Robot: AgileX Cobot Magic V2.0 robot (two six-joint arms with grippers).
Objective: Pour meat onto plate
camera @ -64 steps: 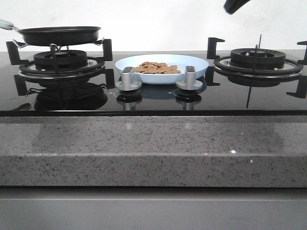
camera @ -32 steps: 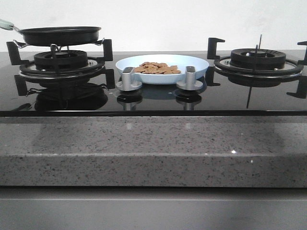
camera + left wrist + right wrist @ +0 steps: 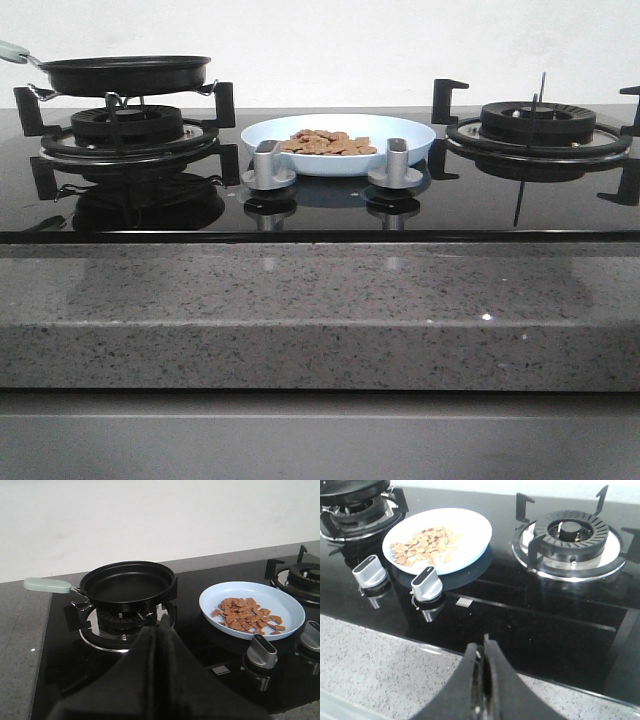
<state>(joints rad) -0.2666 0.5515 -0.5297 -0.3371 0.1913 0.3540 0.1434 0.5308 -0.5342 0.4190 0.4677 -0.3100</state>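
Note:
The pale blue plate (image 3: 400,130) sits on the black glass hob between the two burners, behind the two knobs. A loose pile of light-brown meat (image 3: 327,143) lies on it. The plate (image 3: 285,605) and meat (image 3: 246,614) also show in the left wrist view, and the plate (image 3: 470,527) with the meat (image 3: 422,545) in the right wrist view. My left gripper (image 3: 161,625) is shut and empty, raised in front of the left burner. My right gripper (image 3: 484,647) is shut and empty, over the hob's front edge. Neither gripper shows in the front view.
An empty black frying pan (image 3: 125,73) with a pale green handle (image 3: 47,584) sits on the left burner (image 3: 125,135). The right burner (image 3: 537,125) is bare. Two silver knobs (image 3: 268,165) (image 3: 395,163) stand in front of the plate. A speckled grey counter (image 3: 320,310) runs along the front.
Earlier a dark gripper tip showed at the top right of the front view; it has moved out of that view. Pan, plate and meat have not moved.

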